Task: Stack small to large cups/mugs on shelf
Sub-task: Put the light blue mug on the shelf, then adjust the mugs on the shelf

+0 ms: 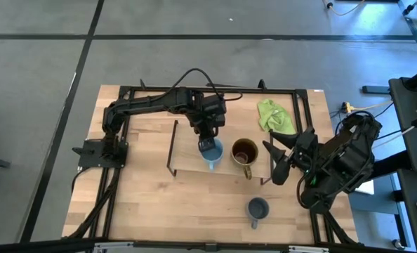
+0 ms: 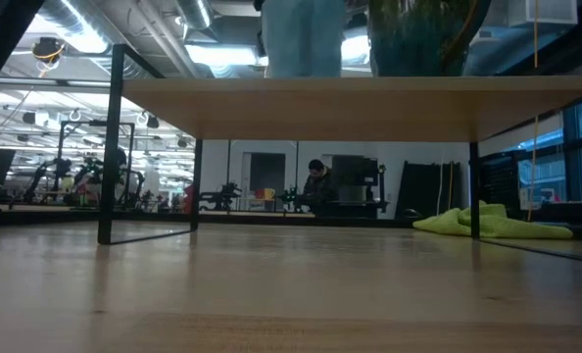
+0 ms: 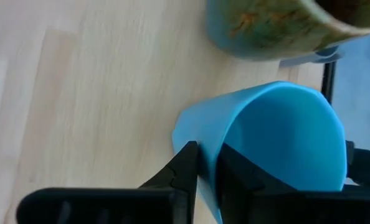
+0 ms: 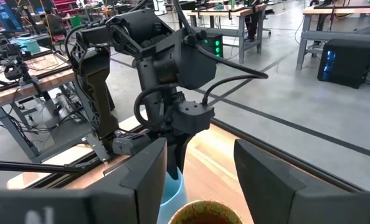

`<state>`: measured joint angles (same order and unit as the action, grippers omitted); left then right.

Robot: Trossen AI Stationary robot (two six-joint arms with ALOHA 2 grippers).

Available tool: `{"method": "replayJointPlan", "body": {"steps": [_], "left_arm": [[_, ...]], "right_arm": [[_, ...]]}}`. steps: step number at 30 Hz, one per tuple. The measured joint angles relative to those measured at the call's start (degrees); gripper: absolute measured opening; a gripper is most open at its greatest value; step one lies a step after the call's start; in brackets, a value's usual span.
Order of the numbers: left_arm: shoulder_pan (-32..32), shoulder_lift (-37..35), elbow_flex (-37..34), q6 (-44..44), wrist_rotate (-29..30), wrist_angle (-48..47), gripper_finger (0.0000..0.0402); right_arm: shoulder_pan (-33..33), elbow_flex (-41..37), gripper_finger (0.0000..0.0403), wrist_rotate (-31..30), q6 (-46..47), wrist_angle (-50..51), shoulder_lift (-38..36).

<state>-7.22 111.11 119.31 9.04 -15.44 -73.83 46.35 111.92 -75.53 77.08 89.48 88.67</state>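
Light blue mug (image 1: 210, 152): standing on shelf (image 1: 187, 163), rim pinched between left gripper (image 1: 207, 144) fingers. Brown mug (image 1: 244, 152) just beside gripper. Right gripper (image 1: 277, 156) waiting open nearby. Risk: fingers dragging rim while withdrawing, tipping mug against neighbour.

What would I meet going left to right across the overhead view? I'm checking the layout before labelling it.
Left arm's base → light blue mug with the left gripper on its rim → brown mug → right gripper.

brown mug (image 1: 244, 150) just beside light blue mug (image 1: 211, 152)
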Motion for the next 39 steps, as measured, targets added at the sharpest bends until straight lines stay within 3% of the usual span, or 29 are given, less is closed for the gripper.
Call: {"method": "replayJointPlan", "body": {"steps": [20, 34, 39], "left_arm": [[0.00, -0.11, 0.00, -0.63, -0.81, -0.13, 0.0060], [-0.28, -4.14, 0.09, -0.22, 0.91, -0.62, 0.0076], [3.13, -7.51, 0.04, -4.15, 1.55, -0.99, 0.0072]], "right_arm": [[0.00, 0.02, 0.0188, 0.54, -0.24, 0.49, -1.22], [0.00, 0.02, 0.0188, 0.71, -3.28, 0.54, -1.52], [0.00, 0.03, 0.0188, 4.76, -4.45, -0.84, -1.52]]}}
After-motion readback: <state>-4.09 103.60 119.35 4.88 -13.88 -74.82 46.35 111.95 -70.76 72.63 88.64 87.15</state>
